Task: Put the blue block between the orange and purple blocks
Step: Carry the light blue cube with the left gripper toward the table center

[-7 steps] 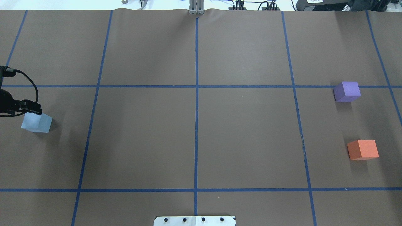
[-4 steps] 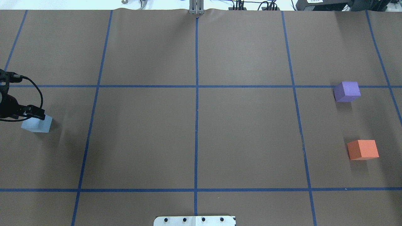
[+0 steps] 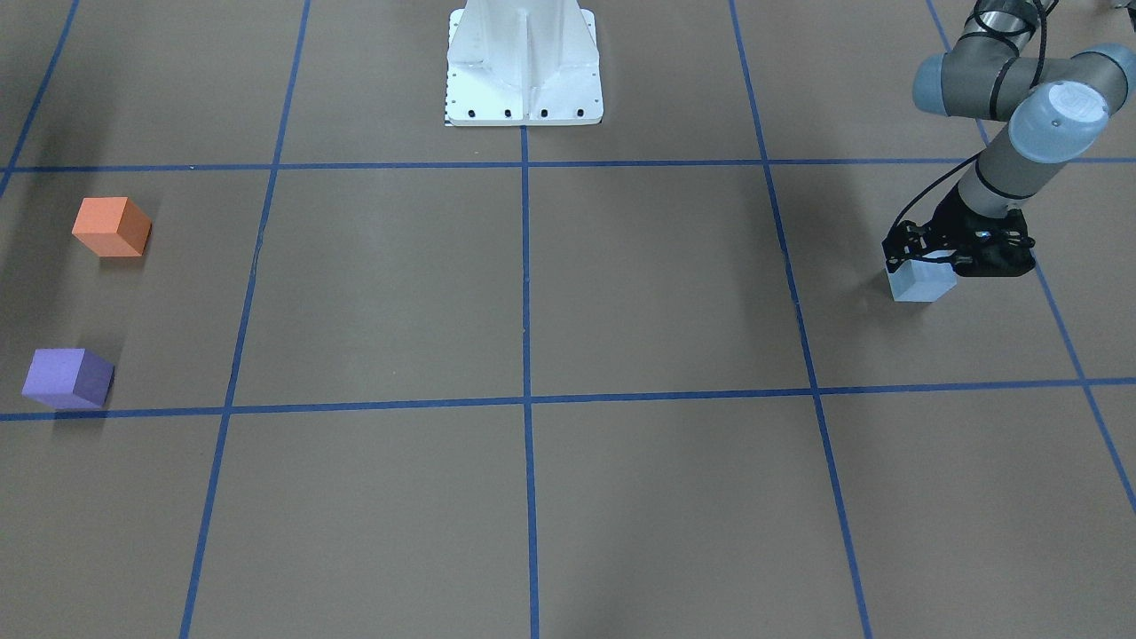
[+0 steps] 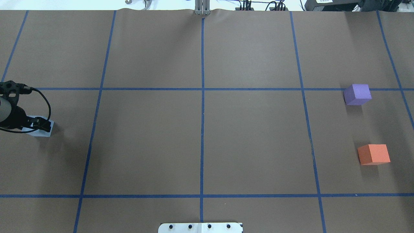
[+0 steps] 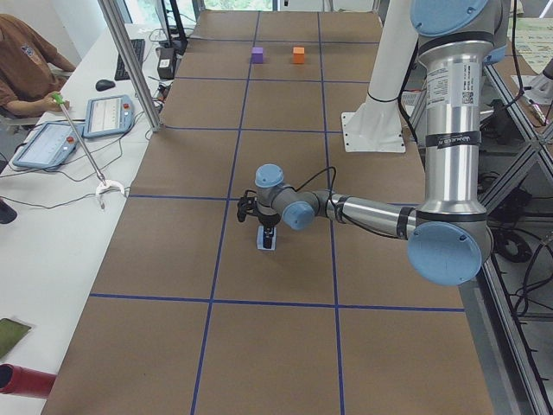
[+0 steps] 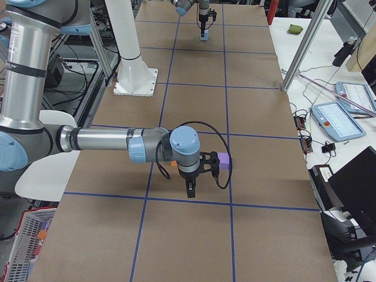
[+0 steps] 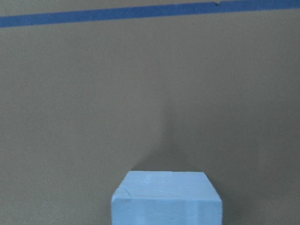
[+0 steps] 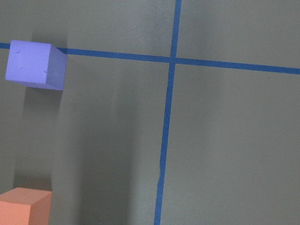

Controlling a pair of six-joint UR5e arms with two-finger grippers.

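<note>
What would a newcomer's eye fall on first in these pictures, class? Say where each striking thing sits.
The left gripper hangs low over the pale blue block at the left edge of the table, jaws spread to either side of it. Far off on the right stand the purple block and, nearer the robot, the orange block, a bare gap between them.

Overhead and front cameras opposed, sharing table point(image 4: 252, 136)
</note>
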